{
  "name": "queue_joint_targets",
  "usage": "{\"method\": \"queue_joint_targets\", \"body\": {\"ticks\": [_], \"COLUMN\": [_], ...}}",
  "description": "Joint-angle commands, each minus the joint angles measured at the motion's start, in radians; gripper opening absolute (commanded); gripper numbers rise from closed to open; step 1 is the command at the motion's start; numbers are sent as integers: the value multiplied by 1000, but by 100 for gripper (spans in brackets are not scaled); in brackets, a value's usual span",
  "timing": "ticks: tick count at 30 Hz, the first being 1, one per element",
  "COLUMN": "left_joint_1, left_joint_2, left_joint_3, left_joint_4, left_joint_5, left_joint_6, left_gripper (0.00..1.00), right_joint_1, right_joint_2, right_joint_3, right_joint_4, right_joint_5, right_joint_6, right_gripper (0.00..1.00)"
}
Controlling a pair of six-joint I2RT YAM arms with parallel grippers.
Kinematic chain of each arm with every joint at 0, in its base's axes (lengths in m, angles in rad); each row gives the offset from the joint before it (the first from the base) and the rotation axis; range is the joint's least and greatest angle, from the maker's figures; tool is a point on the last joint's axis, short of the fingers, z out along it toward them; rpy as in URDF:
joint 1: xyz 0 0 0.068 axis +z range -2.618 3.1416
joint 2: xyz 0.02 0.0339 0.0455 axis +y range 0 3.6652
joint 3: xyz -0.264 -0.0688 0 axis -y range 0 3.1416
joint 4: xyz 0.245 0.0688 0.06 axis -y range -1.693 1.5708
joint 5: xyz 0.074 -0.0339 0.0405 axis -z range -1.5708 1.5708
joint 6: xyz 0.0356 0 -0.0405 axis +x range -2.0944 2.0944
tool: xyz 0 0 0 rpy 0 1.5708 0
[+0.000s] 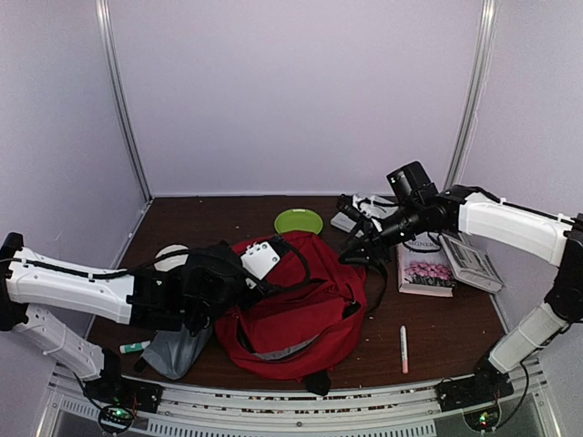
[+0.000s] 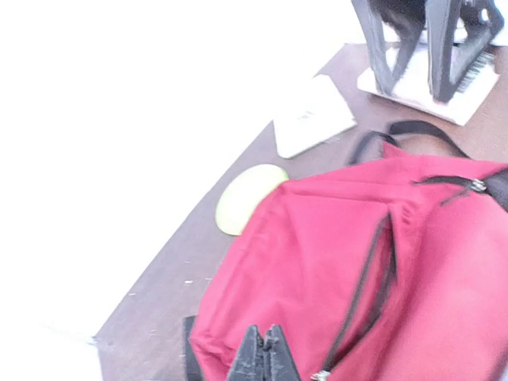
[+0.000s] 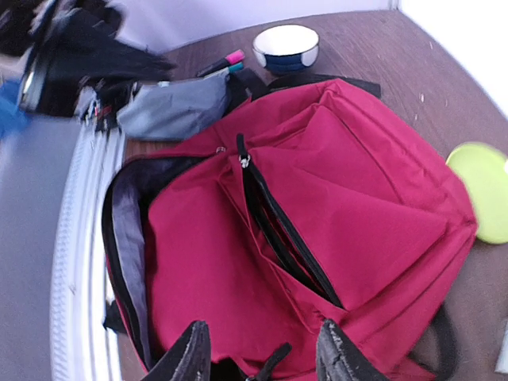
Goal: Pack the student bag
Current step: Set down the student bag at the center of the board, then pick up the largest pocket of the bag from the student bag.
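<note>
L gripper [image 2: 265,335]: jaws clenched tight, tips down on the red fabric at the left-far side of the student bag [image 1: 296,314]. Can't tell if a fold is pinched btwn them. R gripper [image 3: 263,329]: jaws released, standing apart over the bag's far-right end. A black strap [image 3: 270,361] lies btwn them, not clamped.

Bag lies flat mid-worktop, toward the near edge. Main compt. mouth [image 3: 127,234] is unzipped w/ grey lining showing, facing the near rail [image 1: 301,401]. Front pocket zip [image 3: 282,238] also open. Nothing visible inside.

Step, as I read it: getting the bag pinned & opened for loading; neither gripper has an item. Next, prob.: L to pin the fabric, R to back off w/o snagging the strap, then fetch an item. The book [image 1: 425,271] sits just right of the bag, closest to R. It lies flat, so it needs an edge grip, then a trip round to the near-side mouth.

Around: grey pouch [image 1: 178,350] just beside the bag's left-near edge, markers [image 3: 222,63] by it, bowl [image 3: 286,46] left-far, green plate [image 1: 298,220] just far of the bag, grey keyed device [image 1: 471,262] right of the book, pen [image 1: 404,349] right-near.

Worktop [image 1: 209,218]: dark brown, wood-look. Room: pale lilac panel walls [image 1: 301,91] on three sides, metal corner posts [image 1: 123,100].
</note>
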Motion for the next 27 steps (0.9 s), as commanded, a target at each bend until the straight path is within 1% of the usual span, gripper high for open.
{"method": "queue_joint_targets", "body": {"ticks": [1,3,6,13,18,21,24,26,27], "left_joint_1": [3,3,3,3,0,-2,-4,-6,-8], "left_joint_2": [-17,-11,5,12,8,-4,3,12,18], "left_joint_3": [-39,-38,-33,-81,-100,-125,-137,-136,-136], "left_joint_4": [-57,-104,-148,-107,-106,-80,-70,-70,-69], "left_joint_5": [173,254,335,463,488,487,484,487,488], "left_joint_6": [-81,-115,-168,-274,-335,-350,-351,-351,-351], "left_gripper": [0,0,0,0,0,0,0,0,0], "right_joint_1": [42,56,102,248,331,344,352,364,375], "right_joint_2": [-104,-118,-93,15,58,59,56,63,73], "right_joint_3": [-51,-77,-82,-103,-157,-174,-180,-178,-175], "right_joint_4": [-151,-175,-193,-136,-107,-121,-146,-146,-134], "right_joint_5": [157,241,360,532,659,639,607,580,567], "right_joint_6": [-364,-490,-585,-676,-788,-830,-863,-856,-840], "right_gripper": [47,48,48,49,51,54,58,64,64]}}
